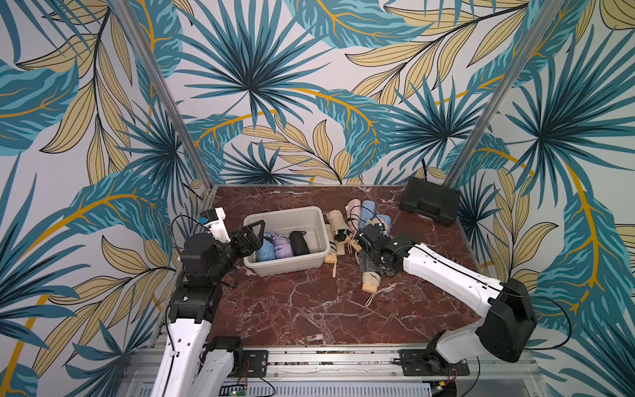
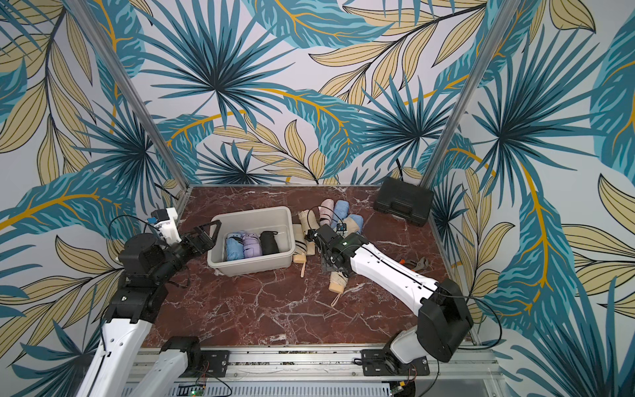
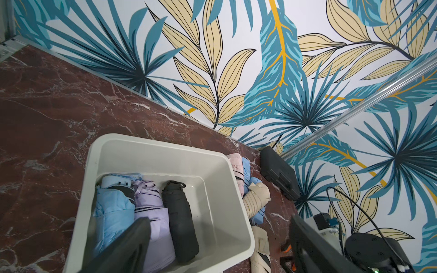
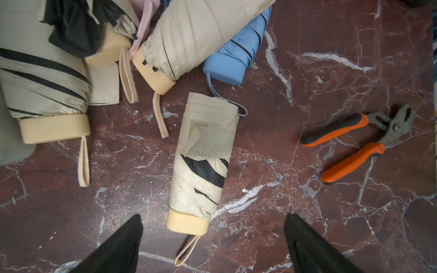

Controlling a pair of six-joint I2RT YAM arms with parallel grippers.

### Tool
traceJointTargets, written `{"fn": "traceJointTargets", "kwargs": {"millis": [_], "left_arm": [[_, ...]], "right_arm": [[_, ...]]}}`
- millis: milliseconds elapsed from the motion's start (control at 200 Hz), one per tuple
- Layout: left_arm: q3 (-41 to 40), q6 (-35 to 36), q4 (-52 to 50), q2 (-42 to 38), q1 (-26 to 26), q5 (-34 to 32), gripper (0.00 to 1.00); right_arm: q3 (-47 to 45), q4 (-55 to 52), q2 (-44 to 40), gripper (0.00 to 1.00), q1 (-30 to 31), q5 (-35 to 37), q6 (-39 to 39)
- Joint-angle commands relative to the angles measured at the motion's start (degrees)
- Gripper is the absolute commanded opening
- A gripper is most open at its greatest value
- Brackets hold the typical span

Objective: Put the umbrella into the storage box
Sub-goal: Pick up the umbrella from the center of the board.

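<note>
- Closest to the lens in the right wrist view are the black fingers (image 4: 123, 245) of the right pincer (image 4: 212, 218), spread wide and pinching nothing.
- Straight ahead of that pincer, on the red marble desk (image 4: 354, 71), a beige umbrella with black stripes (image 4: 203, 160) lies alone. Its pale yellow handle cap sits between the two fingers, and its folded body runs away from them on a slight slant.
- Its long axis crosses the line from finger to finger almost squarely. To my eye, a drop and a squeeze would catch it across its narrow width.
- I cannot tell how far above the desk the fingertips hang.
- From where I stand the right arm is plainly the nearer one. The left pincer (image 3: 218, 219) hovers over the storage box (image 1: 285, 210), spread and empty too.
- The box stands off to the left of the right pincer, with a heap of loose umbrellas (image 1: 354, 211) between the two.
- Inside the box a light blue umbrella (image 3: 111, 212), a lilac umbrella (image 3: 151, 212) and a black umbrella (image 3: 179, 217) lie side by side, with bare floor beside the black one.
- Orange-handled pliers (image 4: 350, 146) lie to the right of the right pincer, well apart from the umbrella.
- A black case (image 1: 429, 201) sits far beyond the right pincer, in the desk's back corner.
- I can read no brand, label or lettering on any umbrella, the box or the case.
</note>
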Motion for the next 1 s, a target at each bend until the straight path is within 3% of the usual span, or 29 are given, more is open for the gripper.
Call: {"fn": "traceJointTargets", "kwargs": {"millis": [0,361,576,992], "left_arm": [[2.6,0.4,2.4,-0.6,-0.9,-2.6,0.95],[4.3,-1.1,2.6,-0.8,-1.1,-0.9,0.94],[5.0,2.1,-0.6,-3.3,-1.1,-1.5,0.94],[4.0,2.4,-2.5,-6.0,-1.1,0.7,0.94]], "right_arm": [[-1.1,6.4,3.4,0.97,-1.4,-2.6,-0.6],[-3.8,11.0,9.9,0.97,-3.7,-1.8,4.1],[-7.5,16.7,11.4,0.95,-4.6,-3.1,5.8],[-8.2,20.8,15.2,0.84,-7.7,-7.7,4.4]]}}
